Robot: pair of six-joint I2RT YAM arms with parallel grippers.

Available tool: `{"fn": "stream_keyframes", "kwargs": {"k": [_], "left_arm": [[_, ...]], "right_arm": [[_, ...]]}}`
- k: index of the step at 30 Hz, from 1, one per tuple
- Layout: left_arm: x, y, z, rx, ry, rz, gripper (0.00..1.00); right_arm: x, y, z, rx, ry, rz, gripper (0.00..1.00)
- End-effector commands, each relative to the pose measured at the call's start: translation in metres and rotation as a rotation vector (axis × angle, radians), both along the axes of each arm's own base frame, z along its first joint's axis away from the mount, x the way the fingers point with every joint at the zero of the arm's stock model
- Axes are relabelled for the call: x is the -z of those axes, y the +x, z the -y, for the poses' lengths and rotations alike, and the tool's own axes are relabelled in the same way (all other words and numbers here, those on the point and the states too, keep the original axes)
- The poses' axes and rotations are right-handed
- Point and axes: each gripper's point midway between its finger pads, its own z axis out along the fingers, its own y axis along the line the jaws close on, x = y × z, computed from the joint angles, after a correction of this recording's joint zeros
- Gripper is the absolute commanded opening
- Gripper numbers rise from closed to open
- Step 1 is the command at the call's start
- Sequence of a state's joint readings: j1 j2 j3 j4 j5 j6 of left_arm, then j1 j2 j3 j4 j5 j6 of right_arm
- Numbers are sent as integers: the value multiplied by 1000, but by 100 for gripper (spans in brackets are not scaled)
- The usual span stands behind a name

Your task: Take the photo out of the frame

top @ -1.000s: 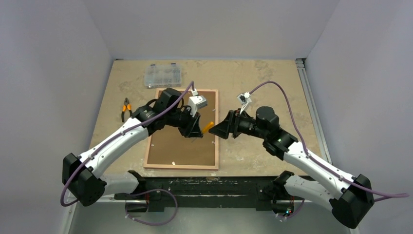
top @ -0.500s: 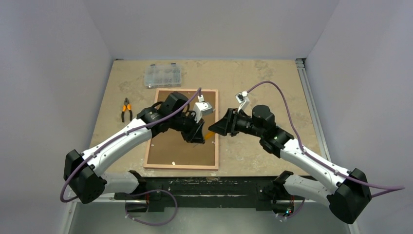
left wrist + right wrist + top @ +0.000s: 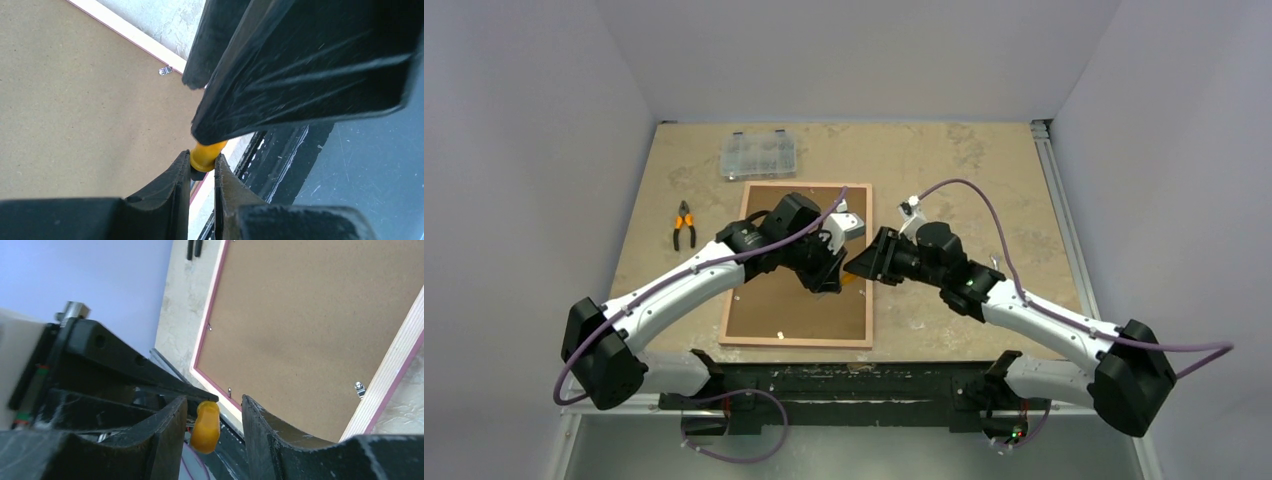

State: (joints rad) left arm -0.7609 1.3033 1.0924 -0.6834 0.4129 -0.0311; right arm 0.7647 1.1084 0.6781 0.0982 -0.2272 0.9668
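The pink frame (image 3: 794,342) lies face down in the middle of the table, with the brown backing board (image 3: 789,305) set in it. The photo is hidden under the board. My left gripper (image 3: 829,280) is shut on a small yellow-handled tool (image 3: 206,154) above the frame's right side. My right gripper (image 3: 856,268) is open, and its fingers stand on either side of the yellow handle (image 3: 206,426) without touching it. The board (image 3: 310,325) and the frame's pale rear edge (image 3: 395,365) show in the right wrist view.
A clear plastic compartment box (image 3: 760,155) stands beyond the frame. Orange-handled pliers (image 3: 683,224) lie left of it. Small metal tabs (image 3: 165,71) sit on the frame's inner edge. A black rail (image 3: 854,385) runs along the near table edge.
Both arms have closed in over the frame's right side. The left gripper lowered the yellow tool a little. The right gripper came down until its open fingers straddled the handle.
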Motion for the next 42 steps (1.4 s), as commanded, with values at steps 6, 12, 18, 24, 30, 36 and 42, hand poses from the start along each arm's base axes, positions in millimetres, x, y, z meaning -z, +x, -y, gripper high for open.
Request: {"fn": "stream_keyframes", "kwargs": {"k": [6,12,18,24,30,36,42], "left_arm": [[-15,10,5,6,-5,71,0],[-11,14,3,-10,27,62,0],[-13,15,4,-33,16,63,15],[-17,17,3,-63,-2,62,74],[-45,24,-10,-184,-119,116,94],[-32,31,-22,-370,-317,-139,100],[13,37,-64,-633,-250,-101,100]], "right_arm": [[20,-3,-23,9,-10,-59,41],[24,0,-17,35,-30,-33,6],[26,0,-7,56,-63,6,0],[44,3,15,114,-148,35,0],[62,8,36,127,-329,79,0],[63,21,48,116,-489,164,0],[63,36,48,56,-642,234,0]]}}
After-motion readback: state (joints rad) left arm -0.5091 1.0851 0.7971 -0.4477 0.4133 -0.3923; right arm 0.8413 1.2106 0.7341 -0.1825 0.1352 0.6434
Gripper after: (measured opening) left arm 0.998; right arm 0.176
